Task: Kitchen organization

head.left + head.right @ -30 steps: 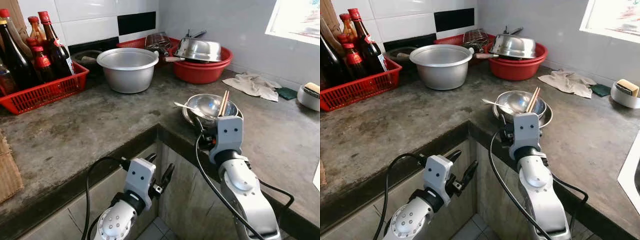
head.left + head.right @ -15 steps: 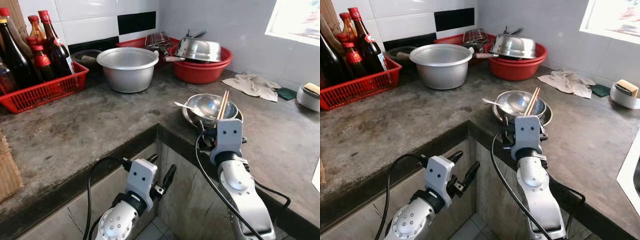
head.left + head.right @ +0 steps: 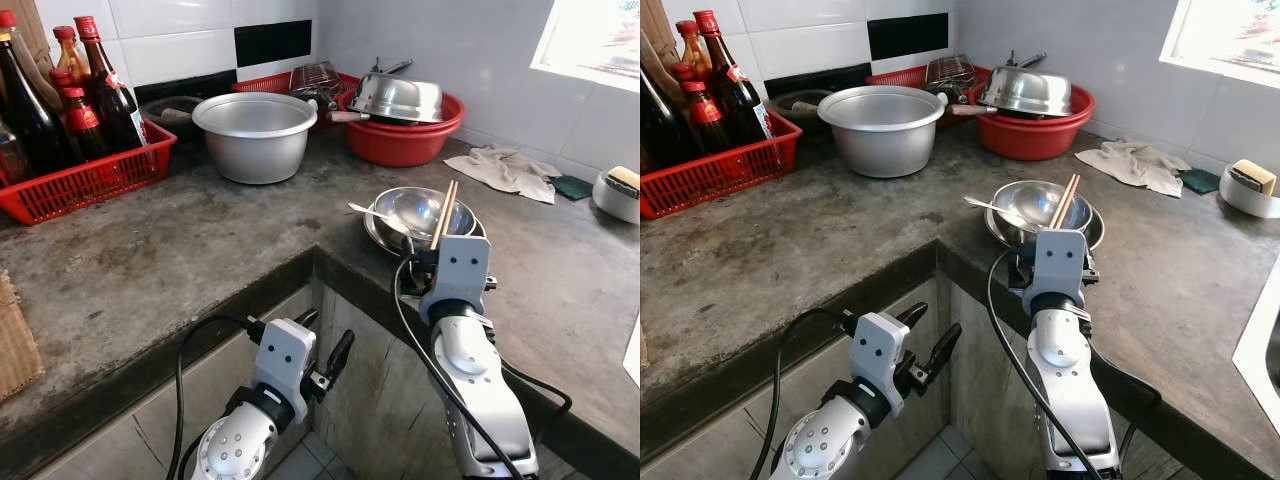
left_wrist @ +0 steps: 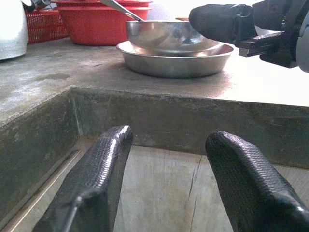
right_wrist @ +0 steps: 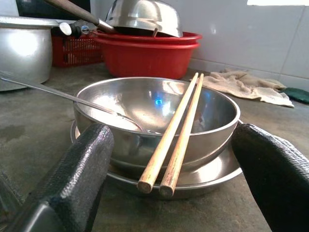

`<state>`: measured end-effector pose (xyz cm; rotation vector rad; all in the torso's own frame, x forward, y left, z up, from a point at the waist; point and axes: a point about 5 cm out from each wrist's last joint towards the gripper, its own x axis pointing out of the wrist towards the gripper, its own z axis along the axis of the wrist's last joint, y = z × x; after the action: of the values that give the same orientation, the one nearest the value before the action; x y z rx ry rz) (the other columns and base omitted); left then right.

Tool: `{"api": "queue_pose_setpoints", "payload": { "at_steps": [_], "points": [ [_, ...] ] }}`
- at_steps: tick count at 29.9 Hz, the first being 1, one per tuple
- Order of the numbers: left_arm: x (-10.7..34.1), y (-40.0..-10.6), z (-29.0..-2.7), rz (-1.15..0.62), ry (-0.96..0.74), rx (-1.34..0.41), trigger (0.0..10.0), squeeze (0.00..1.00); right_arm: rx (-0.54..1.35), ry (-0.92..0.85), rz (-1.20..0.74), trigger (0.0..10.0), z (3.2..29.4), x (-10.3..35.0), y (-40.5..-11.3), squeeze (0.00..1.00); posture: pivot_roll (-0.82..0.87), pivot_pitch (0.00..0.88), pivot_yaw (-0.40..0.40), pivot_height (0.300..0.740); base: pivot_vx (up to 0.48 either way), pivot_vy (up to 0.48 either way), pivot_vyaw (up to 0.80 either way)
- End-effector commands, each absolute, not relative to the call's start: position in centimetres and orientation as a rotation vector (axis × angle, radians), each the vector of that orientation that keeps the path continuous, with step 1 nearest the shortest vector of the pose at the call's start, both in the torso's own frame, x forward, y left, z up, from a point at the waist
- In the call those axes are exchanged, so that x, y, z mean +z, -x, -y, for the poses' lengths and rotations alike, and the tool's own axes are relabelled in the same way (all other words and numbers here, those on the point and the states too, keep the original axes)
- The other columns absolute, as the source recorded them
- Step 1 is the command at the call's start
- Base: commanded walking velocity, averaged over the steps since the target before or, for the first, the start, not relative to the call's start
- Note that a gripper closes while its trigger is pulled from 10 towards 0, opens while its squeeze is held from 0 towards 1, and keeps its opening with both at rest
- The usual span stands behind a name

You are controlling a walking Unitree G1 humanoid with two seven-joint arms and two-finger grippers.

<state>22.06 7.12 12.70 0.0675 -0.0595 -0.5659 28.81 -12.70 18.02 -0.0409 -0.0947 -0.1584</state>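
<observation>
A steel bowl (image 5: pixel 159 111) sits on a steel plate (image 5: pixel 212 176) near the inner corner of the counter. Two wooden chopsticks (image 5: pixel 176 133) lean over the bowl's rim and a metal spoon (image 5: pixel 63 94) rests in it. My right gripper (image 5: pixel 174 131) is open just in front of the bowl (image 3: pixel 420 212), one finger (image 5: pixel 82 164) on each side of it, not touching. My left gripper (image 3: pixel 322 340) hangs open and empty below the counter edge, facing the counter's front wall (image 4: pixel 169 123).
Behind the bowl stand an aluminium pot (image 3: pixel 255 135) and a red basin (image 3: pixel 405 140) with an upturned steel bowl. A red basket (image 3: pixel 85 185) of bottles is at back left. A cloth (image 3: pixel 510 170) and a sponge dish (image 3: pixel 620 190) lie to the right.
My right forearm has swung a little more upright in front of the bowl, the gripper staying at the plate's near edge. The left arm has barely moved.
</observation>
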Motion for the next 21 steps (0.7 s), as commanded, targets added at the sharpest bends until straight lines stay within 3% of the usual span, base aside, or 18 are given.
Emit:
{"api": "queue_pose_setpoints", "payload": {
  "at_steps": [1,3,4,5,6,9,12,13,14,15,16,21],
  "points": [
    [12.8,-21.94,-7.01,0.065,-0.064,-0.571,10.0,0.0,-0.17,0.032,0.08,10.0,12.87,17.99,-29.09,0.0,0.08,0.026,-0.065,0.74,0.0,0.0,0.0],
    [12.8,-21.94,-7.0,0.065,-0.064,-0.572,10.0,0.0,-0.169,0.03,0.079,10.0,12.85,18.0,-29.13,0.0,0.08,0.026,-0.066,0.74,0.0,0.0,0.0],
    [12.8,-21.95,-6.99,0.064,-0.065,-0.572,10.0,0.0,-0.168,0.027,0.076,6.4,12.77,17.98,-29.17,0.0,0.09,0.026,-0.068,0.74,0.0,0.0,0.0],
    [12.79,-21.95,-7.0,0.064,-0.065,-0.572,10.0,0.0,-0.164,0.027,0.073,4.9,12.7,17.94,-29.19,0.0,0.09,0.026,-0.068,0.74,0.0,0.0,0.0],
    [12.78,-21.96,-7.0,0.064,-0.065,-0.572,10.0,0.0,-0.162,0.028,0.069,4.7,12.65,17.88,-29.2,0.0,0.08,0.025,-0.065,0.74,0.0,0.0,0.0],
    [12.8,-21.98,-7.01,0.064,-0.065,-0.571,10.0,0.0,-0.156,0.027,0.061,4.8,12.54,17.76,-29.21,0.0,0.09,0.027,-0.067,0.74,0.0,0.0,0.0],
    [12.79,-21.98,-7.02,0.063,-0.065,-0.571,10.0,0.0,-0.15,0.026,0.053,5.7,12.47,17.65,-29.24,0.0,0.09,0.027,-0.067,0.74,0.0,0.0,0.0],
    [12.77,-21.96,-7.02,0.063,-0.065,-0.571,10.0,0.0,-0.146,0.025,0.048,7.4,12.44,17.59,-29.24,0.0,0.08,0.027,-0.067,0.74,0.0,0.0,0.0],
    [12.77,-21.96,-7.02,0.063,-0.065,-0.572,10.0,0.0,-0.144,0.025,0.045,7.4,12.42,17.56,-29.25,0.0,0.09,0.028,-0.067,0.74,0.0,0.0,0.0],
    [12.78,-21.97,-7.03,0.063,-0.065,-0.571,10.0,0.0,-0.142,0.026,0.042,8.9,12.41,17.52,-29.26,0.0,0.09,0.028,-0.067,0.74,0.0,0.0,0.0],
    [12.78,-21.97,-7.04,0.063,-0.065,-0.57,10.0,0.0,-0.139,0.026,0.038,9.7,12.4,17.47,-29.28,0.0,0.09,0.027,-0.066,0.74,0.0,0.0,0.0],
    [12.78,-21.97,-7.07,0.063,-0.065,-0.57,10.0,0.0,-0.135,0.026,0.03,10.0,12.37,17.34,-29.33,0.0,0.09,0.027,-0.066,0.74,0.0,0.0,0.0]
  ]
}}
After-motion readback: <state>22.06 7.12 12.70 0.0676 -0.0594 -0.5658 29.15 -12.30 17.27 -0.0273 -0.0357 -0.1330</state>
